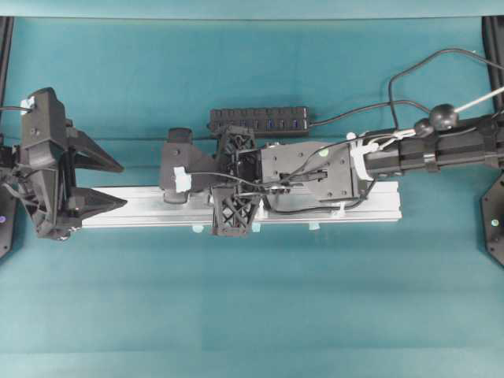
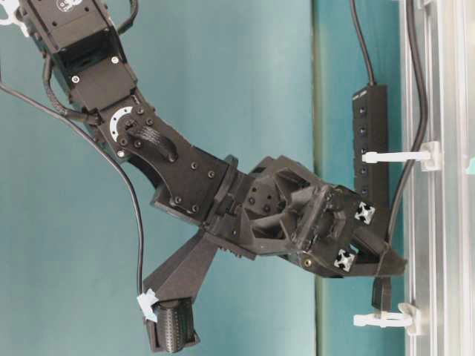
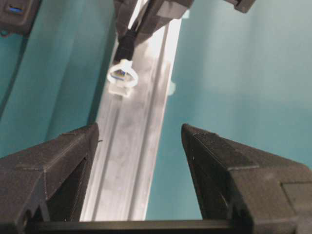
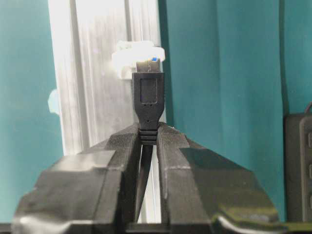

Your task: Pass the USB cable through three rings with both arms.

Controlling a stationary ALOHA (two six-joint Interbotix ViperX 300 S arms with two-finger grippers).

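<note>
The right gripper (image 4: 148, 139) is clenched on the USB cable (image 4: 147, 102) just behind its plug, which sticks out ahead of the jaws and lines up with a white ring (image 4: 136, 56) standing on the silver rail (image 4: 92, 73), the tip right at the ring's mouth. The left gripper (image 3: 139, 146) hangs over the far left end of the same rail with its jaws spread wide and nothing between them, looking along the rail at that ring (image 3: 122, 75) from the other side. From table level two rings (image 2: 397, 157) on the rail's edge can be seen, the cord running through the upper one; the third cannot be made out there. The likeliest slip, I judge, is the plug's square shoulder catching the ring's rim and bending the clip aside, since the opening looks barely wider than the plug; a slight tilt of the wrist would cause it. The short grip behind the plug could also let it pivot. Beside the rail, on the side away from the overhead camera's lower edge, lies a black multi-port hub (image 1: 260, 120) with its own cord, near enough to be confused with or snag the working cable. The right arm's bulk over the rail's middle hides the rings beneath it from above.
</note>
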